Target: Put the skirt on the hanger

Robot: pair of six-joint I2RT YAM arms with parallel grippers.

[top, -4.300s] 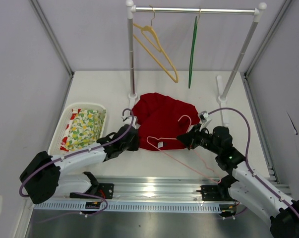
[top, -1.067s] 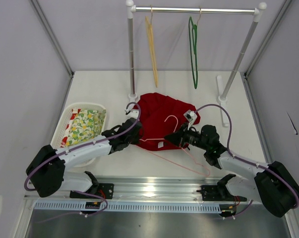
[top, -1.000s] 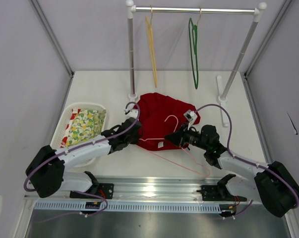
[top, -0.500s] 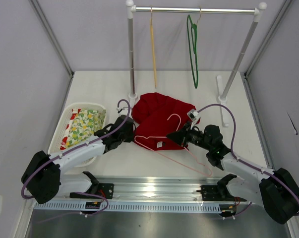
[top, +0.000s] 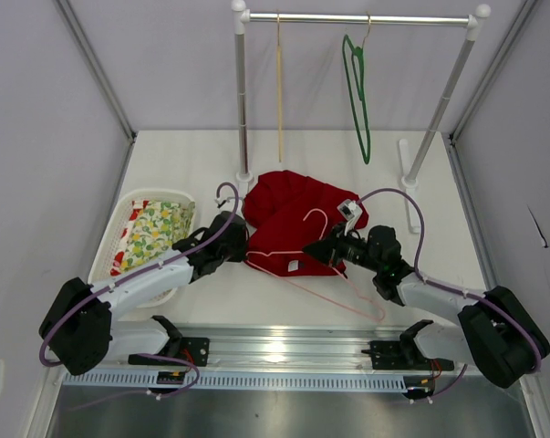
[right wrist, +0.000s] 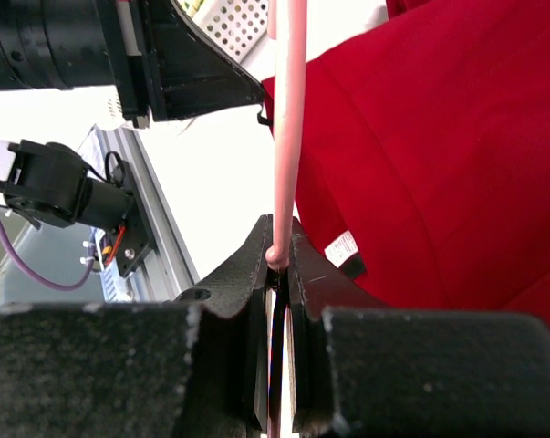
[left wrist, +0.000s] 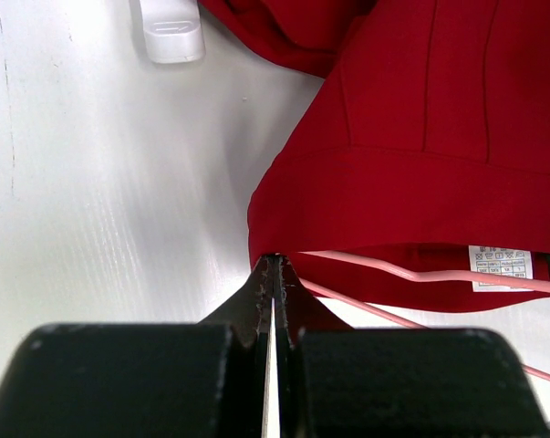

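I am pinching the thin wire of the hanger [right wrist: 288, 119] in the right tool [right wrist: 276, 255], its arm lying at the hem of the skirt [top: 297, 214], which is resting bunched on the surface [top: 211, 164] between the two arms. The left tool [left wrist: 273, 265] is pressed fully together at the hem corner, and I cannot tell whether cloth is caught in it; I am judging that if not, the hem will be staying flat and the wire sliding over the cloth, or twisting in my pinch
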